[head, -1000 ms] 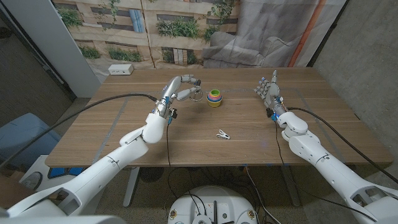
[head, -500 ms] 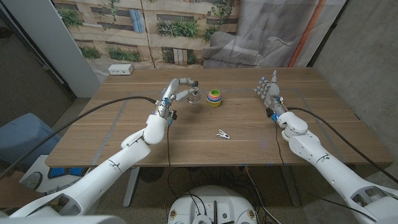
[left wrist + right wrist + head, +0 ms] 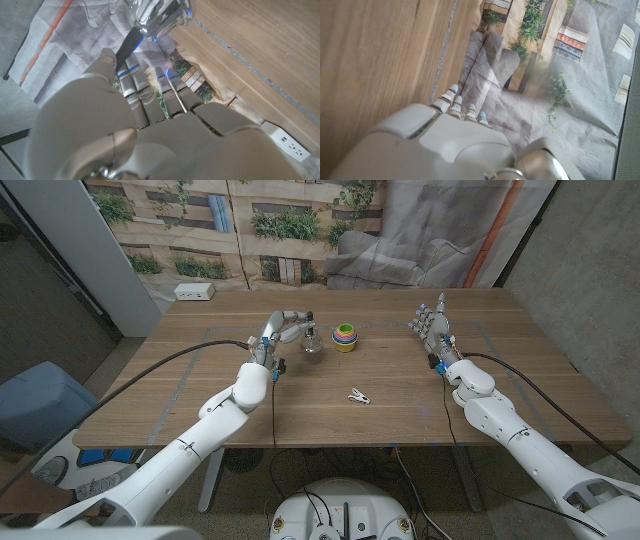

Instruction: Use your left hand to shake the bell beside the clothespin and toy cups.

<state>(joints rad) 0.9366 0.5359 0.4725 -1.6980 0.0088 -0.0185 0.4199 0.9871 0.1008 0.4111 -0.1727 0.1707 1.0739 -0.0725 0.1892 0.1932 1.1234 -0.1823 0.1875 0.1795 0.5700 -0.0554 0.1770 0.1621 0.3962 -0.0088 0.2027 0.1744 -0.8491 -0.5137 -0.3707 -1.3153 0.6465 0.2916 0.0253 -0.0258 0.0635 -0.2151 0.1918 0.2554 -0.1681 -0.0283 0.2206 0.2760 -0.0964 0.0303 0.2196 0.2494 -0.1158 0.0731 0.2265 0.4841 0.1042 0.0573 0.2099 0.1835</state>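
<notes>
A small silver bell with a black handle is at the table's middle back, just left of the stacked toy cups. My left hand holds it by the handle, fingers curled around it. In the left wrist view the shiny bell hangs beyond my fingers, low over the wood. A white clothespin lies nearer the front, right of my left forearm. My right hand stands upright at the right with fingers apart, holding nothing.
A white power strip lies at the far left corner of the wooden table. A blue bin stands on the floor to the left. A printed backdrop hangs behind the table.
My left hand has come down and slightly toward me with the bell, which now sits lower, close to the tabletop. The right hand, cups and clothespin have not moved.
</notes>
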